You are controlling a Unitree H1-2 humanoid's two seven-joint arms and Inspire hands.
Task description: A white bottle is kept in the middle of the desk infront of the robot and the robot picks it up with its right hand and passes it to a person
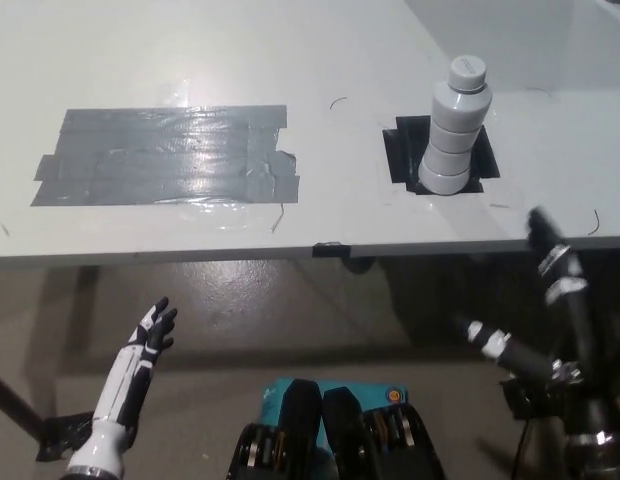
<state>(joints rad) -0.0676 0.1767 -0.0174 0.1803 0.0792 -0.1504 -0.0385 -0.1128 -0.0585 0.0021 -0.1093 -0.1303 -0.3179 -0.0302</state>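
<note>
**Both hands holding nothing**

The white left hand [150, 335] sits at lower left, fingers pointing up and slightly apart. The black right hand [550, 300] rises at lower right, fingers spread wide and empty.

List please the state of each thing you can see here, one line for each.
white bottle: upright on the black patch, cap on, not held
right hand: open, raised above the desk top, apart from the bottle
left hand: open, resting low, below the desk
grey tape patch: stuck flat, wrinkled
</note>
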